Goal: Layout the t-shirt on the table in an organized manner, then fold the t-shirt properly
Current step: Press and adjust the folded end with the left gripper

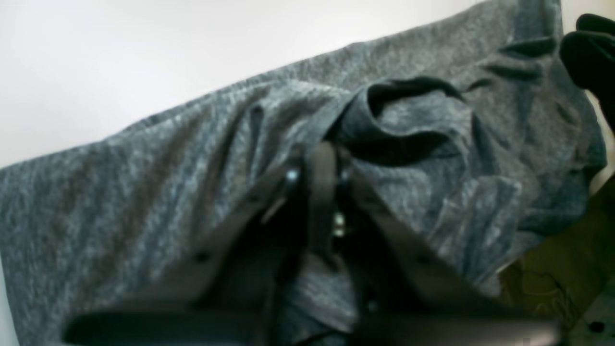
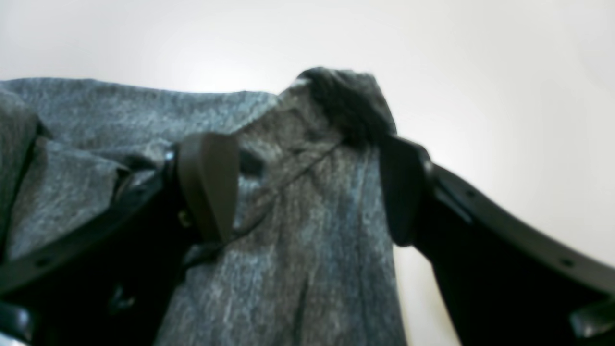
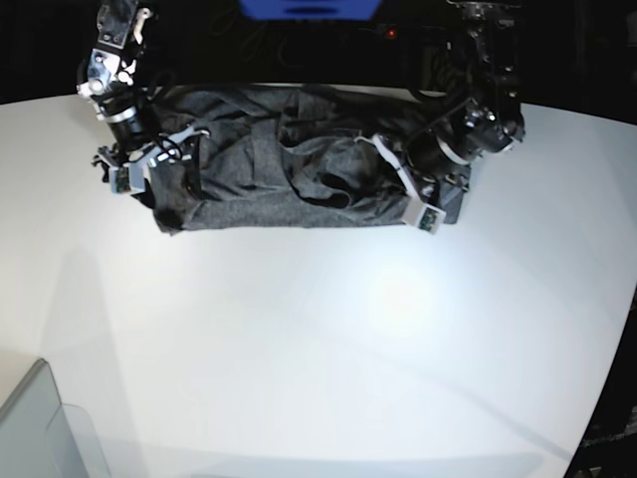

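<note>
Nearest the lens: the left gripper [image 1: 323,166], blurred in its own wrist view, held above the t-shirt with the jaws brought together on nothing.

Left gripper hold: closed; it has no cloth between the jaws.

Right gripper [image 2: 307,187]: jaws wide apart, hovering above a sleeve or shoulder corner of the t-shirt [image 2: 307,250]; cloth lies below the pads, nothing clamped.

T-shirt position: at the far edge of the table [image 3: 318,339], bunched and partly folded over itself, long axis running left to right in the base view.

Key relation: the t-shirt [image 3: 289,179] stretches between the two arms; the right gripper [image 3: 149,159] sits at its left end, the left gripper [image 3: 403,189] at its right end, so each arm is nearest its own end.

Judgement: layout is unfinished; the cloth is wrinkled in the middle.

Next move: likely both grippers must take hold of the cloth before both ends are drawn apart.

Risk: a one-sided pull would drag the garment rather than flatten it.

Periphery: a translucent bin corner [image 3: 40,428] at the near left, well apart.
</note>
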Motion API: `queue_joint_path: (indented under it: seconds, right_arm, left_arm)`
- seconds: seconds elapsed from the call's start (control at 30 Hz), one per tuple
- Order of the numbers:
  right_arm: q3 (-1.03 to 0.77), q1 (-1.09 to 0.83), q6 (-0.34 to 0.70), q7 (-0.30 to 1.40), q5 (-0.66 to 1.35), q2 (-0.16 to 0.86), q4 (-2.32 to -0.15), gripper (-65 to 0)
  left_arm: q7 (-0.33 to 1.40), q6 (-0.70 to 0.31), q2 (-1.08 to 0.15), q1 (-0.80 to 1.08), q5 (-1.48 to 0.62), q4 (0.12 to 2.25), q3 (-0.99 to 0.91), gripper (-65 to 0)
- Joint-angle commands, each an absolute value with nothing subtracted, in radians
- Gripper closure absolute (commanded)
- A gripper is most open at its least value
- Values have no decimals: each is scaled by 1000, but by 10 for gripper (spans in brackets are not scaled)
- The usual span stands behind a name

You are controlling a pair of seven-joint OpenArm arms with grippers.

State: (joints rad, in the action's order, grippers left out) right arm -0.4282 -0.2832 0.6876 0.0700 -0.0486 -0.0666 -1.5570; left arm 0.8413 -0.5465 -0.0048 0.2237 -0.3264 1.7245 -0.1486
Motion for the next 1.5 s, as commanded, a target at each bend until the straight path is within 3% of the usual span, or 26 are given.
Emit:
queue_joint_path:
  seconds: [0.0,0.4,0.63,0.83,0.97,1.47]
  right_arm:
    - [-429,-278,698,42,-33,-64,-1572,-462]
    - [-429,-278,698,42,-33,-64,-1569,-462]
    - [-429,-280,698,42,-33,-64,-1573,-462]
    - [-429,-278,698,42,-33,-64,-1572,-462]
    - [-427,-278,698,42,-33,-64,-1567,-462]
    - [-380,-278,698,42,-35,-64,-1567,-462]
  left_arm:
    - [825,-552,1,216,-348,1762,-148,0]
    - [825,-550,16,153,-338,1811,53,-2]
    - [828,-550,-41,165,-338,1844,-27,-11]
    - [900,-550,-41,188,-346,1851,-239,-195]
    - [908,-550,-41,193,-338,1828,-246,-282]
    - [897,-550,-41,196,-338,1710,-162,-265]
